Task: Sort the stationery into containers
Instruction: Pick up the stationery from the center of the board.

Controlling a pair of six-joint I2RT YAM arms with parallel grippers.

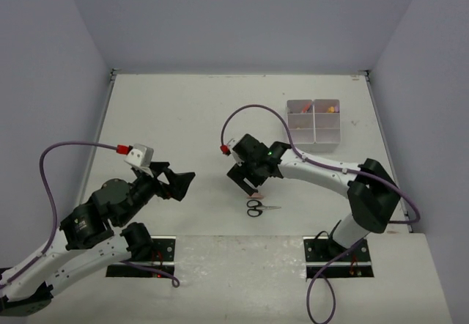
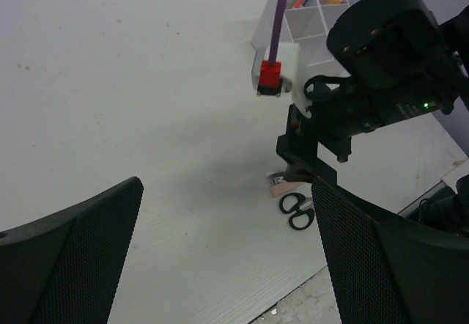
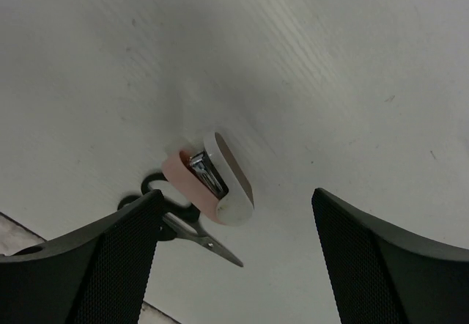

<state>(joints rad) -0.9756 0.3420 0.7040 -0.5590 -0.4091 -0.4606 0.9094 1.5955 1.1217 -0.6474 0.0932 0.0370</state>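
Fingers on my right gripper are black with a fine mesh pattern. Little stapler is pink and white with shiny metal inside, scissors have black handles, table is plain white. Cable is purple with a red plug.

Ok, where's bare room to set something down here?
Bare: the white tabletop at far left, back wall to left arm, and left of the white divided plastic organiser box. Crowded: near centre, around the small pink-and-white stapler and black-handled scissors.
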